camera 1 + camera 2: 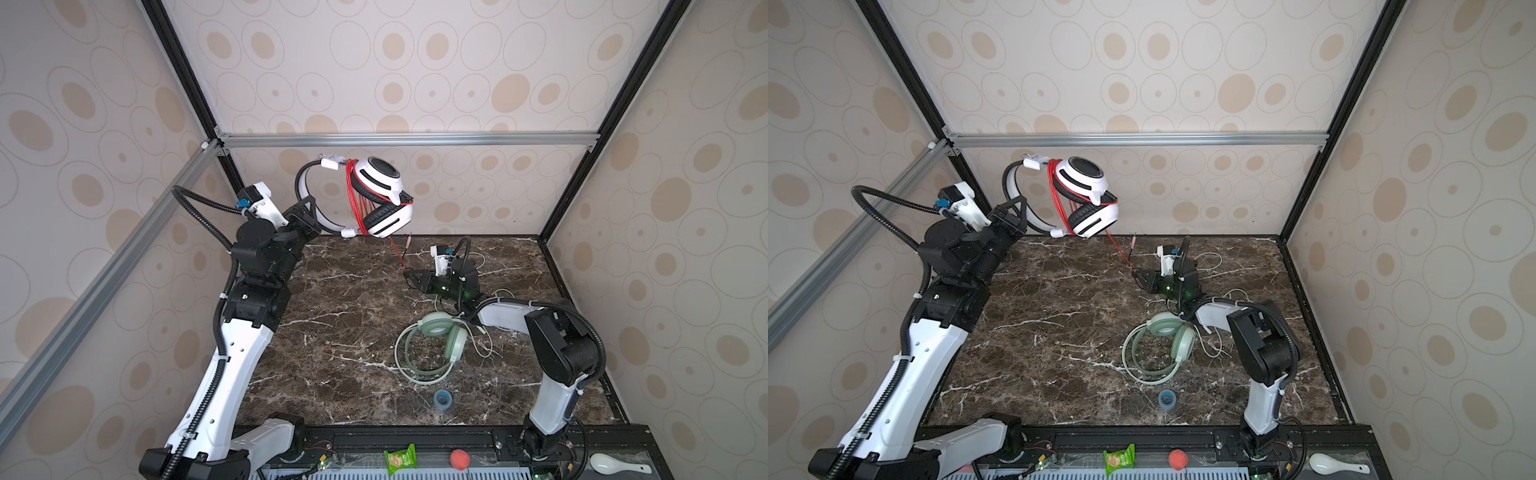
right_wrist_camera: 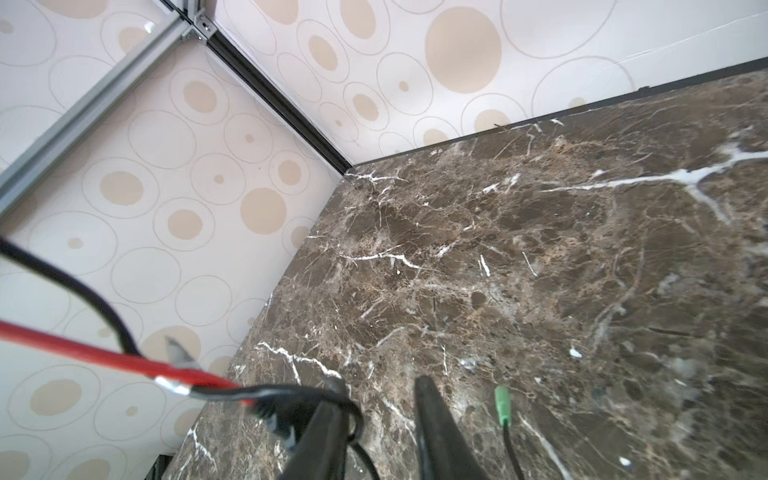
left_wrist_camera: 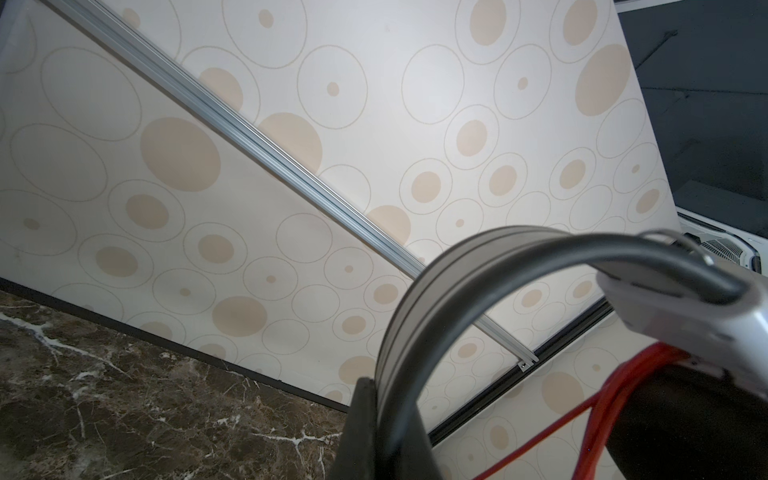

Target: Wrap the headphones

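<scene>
White-and-black headphones (image 1: 382,178) held at upper centre by closed left gripper (image 1: 312,216); right gripper (image 1: 408,278) parted, red cable (image 1: 397,249) end against one finger.

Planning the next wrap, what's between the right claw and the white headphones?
Only the red cable, running from the white headphones down to the right claw, in both top views.

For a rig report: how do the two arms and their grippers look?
The left arm and right arm have white shells and black joints. A black ribbed hose, fixed with white ties, runs along each. The left gripper and right gripper have black tapered fingers. Green lights glow at the right wrist.
</scene>
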